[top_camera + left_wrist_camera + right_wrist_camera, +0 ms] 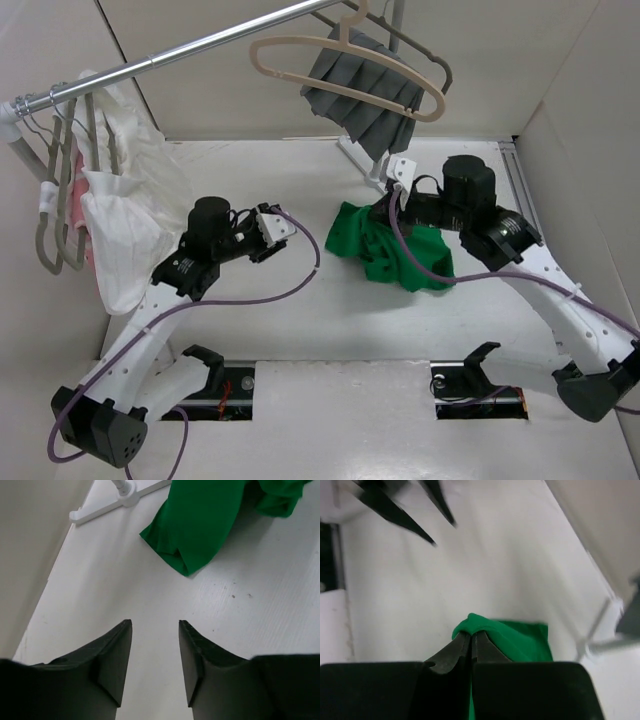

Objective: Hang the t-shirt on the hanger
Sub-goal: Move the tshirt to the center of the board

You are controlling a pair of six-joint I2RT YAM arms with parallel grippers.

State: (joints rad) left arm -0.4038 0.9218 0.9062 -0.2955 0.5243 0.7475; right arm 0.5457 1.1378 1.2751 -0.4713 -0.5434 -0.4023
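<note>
The t-shirt [385, 245], bright green, is seen hanging bunched over the white worktop [330, 335], right of centre and near the foot of the rack. The right arm is bent in over it from the right side, with the wrist raised well above the worktop. The right tool [471, 636] is pressed together on a fold of the green cloth, which is pinched between the fingertips and bulges just beyond them.

The left arm is raised from its base and angled to the right. The left tool [155, 625] is pointed toward the t-shirt but kept apart from it, over bare worktop. Its jaws are spread with a clear gap, and nothing is held or touched.

The hanger [300, 40], cream plastic, is hung by its hook on the metal rail [200, 45], and a grey pleated cloth [365, 90] is overlapped by it in the top view.
</note>
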